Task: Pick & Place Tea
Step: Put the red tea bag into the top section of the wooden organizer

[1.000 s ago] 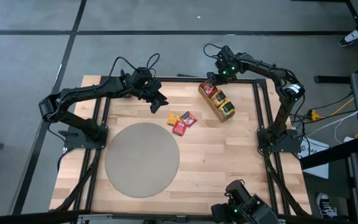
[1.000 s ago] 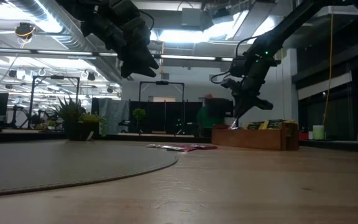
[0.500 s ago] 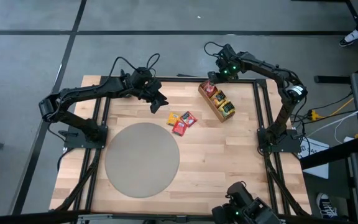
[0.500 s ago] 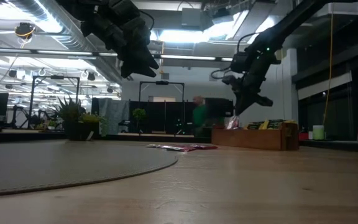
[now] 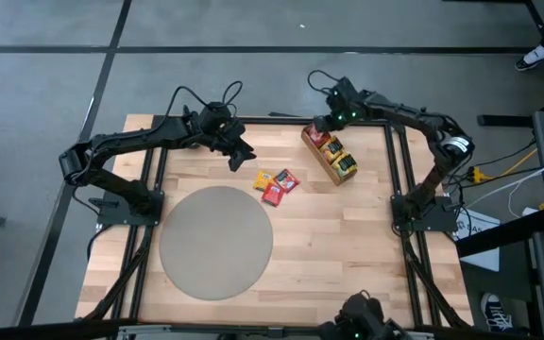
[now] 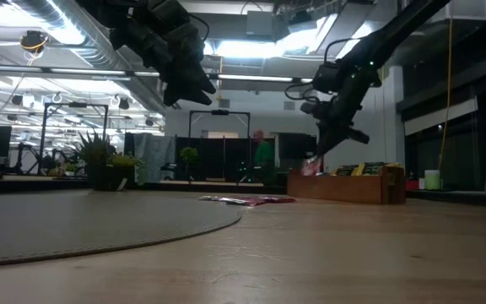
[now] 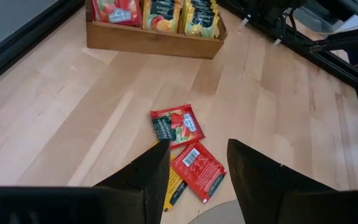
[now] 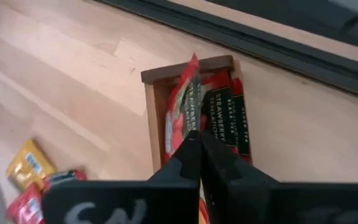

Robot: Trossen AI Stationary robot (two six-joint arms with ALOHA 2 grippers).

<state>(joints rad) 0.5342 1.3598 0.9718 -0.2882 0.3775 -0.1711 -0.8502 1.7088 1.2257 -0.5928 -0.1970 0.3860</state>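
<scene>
Against the frame a second ago, the left arm keeps its place, while the right arm has lifted off the tray's far end, and a red sachet has come up with it; in the room behind, a person in green has walked leftward.

On the left, the left claw [image 5: 241, 154] hovers above the worktop [image 5: 348, 246], its fingers [image 7: 148, 174] apart with nothing between them. A round grey mat [image 5: 216, 241] lies on the worktop's near left part. Just beside the mat's far edge lie three loose sachets [image 5: 276, 184]: one yellow-orange and two red, overlapping in a small cluster. They lie near the left claw, a little to its right and below it.

Further right stands one wooden tray [image 5: 330, 154], holding upright sachets in red, yellow-orange and dark green rows; their count cannot be told.

At the tray's far end, the right claw [image 5: 321, 126] is closed on one red sachet [image 8: 184, 118], held upright just above the red row.
</scene>
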